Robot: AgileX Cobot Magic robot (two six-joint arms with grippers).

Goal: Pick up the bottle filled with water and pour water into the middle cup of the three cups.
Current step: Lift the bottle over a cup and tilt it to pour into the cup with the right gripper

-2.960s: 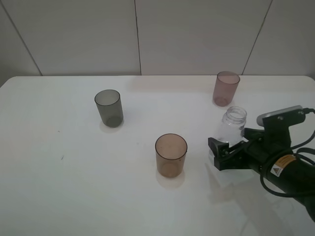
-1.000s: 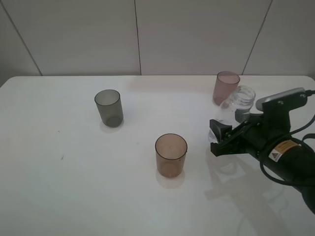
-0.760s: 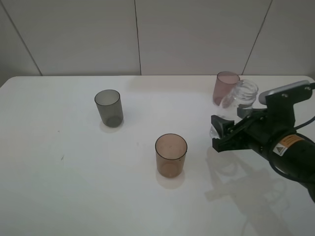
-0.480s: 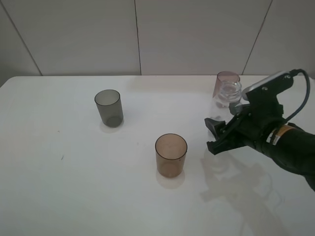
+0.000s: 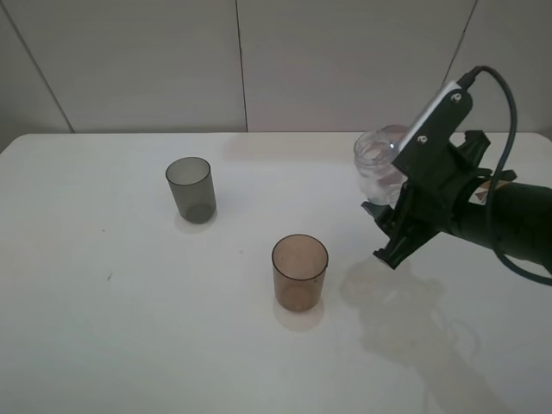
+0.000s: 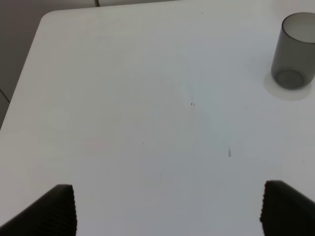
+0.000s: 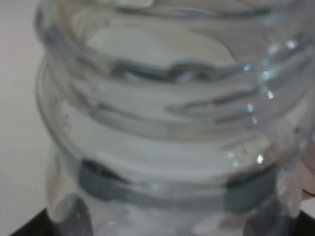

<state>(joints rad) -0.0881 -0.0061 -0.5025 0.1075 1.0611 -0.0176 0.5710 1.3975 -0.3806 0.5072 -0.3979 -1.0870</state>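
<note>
Bottle point(image 5: 376, 168), one; unhidden cups point(image 5: 191, 189) point(image 5: 299, 272), two

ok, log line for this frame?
phase: carry; right end effector: shut on bottle, airborne; middle cup: upright, not reached; left end effector: open

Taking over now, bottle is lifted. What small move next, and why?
Probably carry the bottle left until its mouth is over the middle cup: the right gripper holds it aloft, but well right of that amber cup, so tilting now would likely miss.
</note>
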